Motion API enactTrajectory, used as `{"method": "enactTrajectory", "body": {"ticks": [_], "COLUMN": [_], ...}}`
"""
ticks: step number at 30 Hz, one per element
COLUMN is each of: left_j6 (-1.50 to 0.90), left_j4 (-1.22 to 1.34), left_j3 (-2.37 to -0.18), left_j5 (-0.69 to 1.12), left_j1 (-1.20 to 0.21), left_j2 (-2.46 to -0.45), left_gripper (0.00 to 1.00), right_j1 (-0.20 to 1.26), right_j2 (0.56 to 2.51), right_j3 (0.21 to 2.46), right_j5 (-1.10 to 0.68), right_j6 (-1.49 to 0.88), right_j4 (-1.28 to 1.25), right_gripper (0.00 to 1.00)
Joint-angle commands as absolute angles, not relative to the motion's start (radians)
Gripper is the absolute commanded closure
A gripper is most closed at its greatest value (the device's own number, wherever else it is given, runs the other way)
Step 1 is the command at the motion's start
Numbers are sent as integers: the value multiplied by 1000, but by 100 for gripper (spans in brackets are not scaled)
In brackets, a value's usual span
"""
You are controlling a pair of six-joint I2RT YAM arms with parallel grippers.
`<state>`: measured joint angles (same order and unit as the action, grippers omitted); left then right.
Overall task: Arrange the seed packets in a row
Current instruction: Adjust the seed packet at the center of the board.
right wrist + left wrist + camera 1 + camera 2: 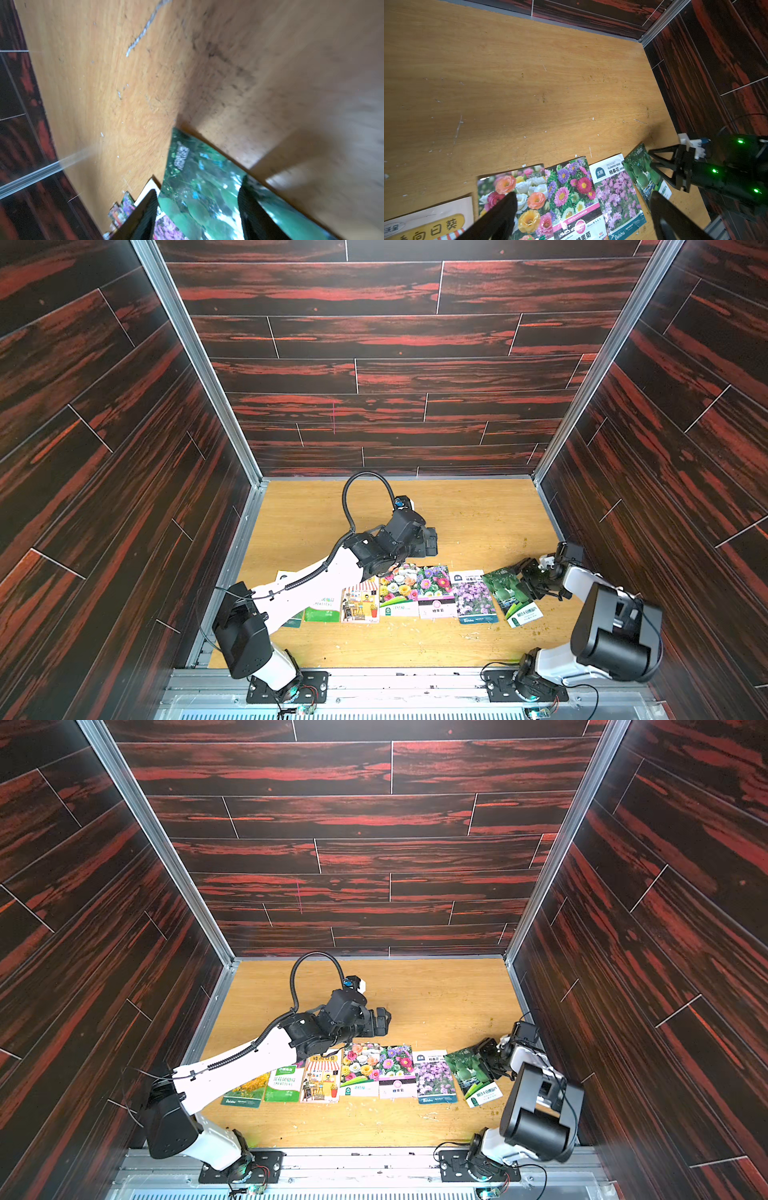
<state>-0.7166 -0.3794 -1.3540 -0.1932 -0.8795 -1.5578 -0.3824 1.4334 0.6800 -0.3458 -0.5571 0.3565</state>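
Observation:
Several seed packets lie side by side near the table's front. From the left they are a yellow one (pixel 245 1090), a green one (pixel 322 610), a cartoon shop (pixel 359 601), roses (pixel 519 193), chrysanthemums (pixel 571 187) and purple flowers (pixel 616 187). The leafy green packet (pixel 511 597) at the right end lies tilted, its corner over the purple one. My left gripper (pixel 432 542) hangs open above the row's far side, with nothing between its fingers (pixel 506 205). My right gripper (pixel 197 193) has its jaws apart over the leafy packet (pixel 187 162). I cannot tell if it touches.
The left arm (pixel 316 585) crosses over the row's left end and hides part of those packets. Dark wood-pattern walls (pixel 374 377) enclose the table (pixel 478 514) on three sides. Bare wood stretches behind the row. A metal rail (pixel 395 680) runs along the front.

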Motion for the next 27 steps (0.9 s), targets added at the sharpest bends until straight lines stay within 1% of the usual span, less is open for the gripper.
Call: {"method": "enactTrajectory", "body": {"ticks": [1, 4, 8, 18, 27], "left_j6": [-684, -674, -673, -679, -683], "left_j4": [-421, -426, -433, -438, -427], "left_j3": [-1331, -1301, -1275, -1240, -1226], "left_j5": [-256, -274, -289, -287, -281], "left_j1": [-846, -806, -774, -757, -747], "left_j2": [-1475, -1417, -1364, -1323, -1315], "left_gripper": [0, 0, 0, 0, 0], "right_j1": [-380, -380, -380, -387, -385], "right_j2": [1314, 1264, 1252, 1347, 1353], "right_j3": [726, 747, 697, 648, 561], "right_j5": [-267, -253, -223, -209, -245], "right_j6": [-547, -553, -563, -572, -589], "right_j4": [433, 490, 483, 413, 365], "right_gripper": [36, 36, 36, 35, 35]}}
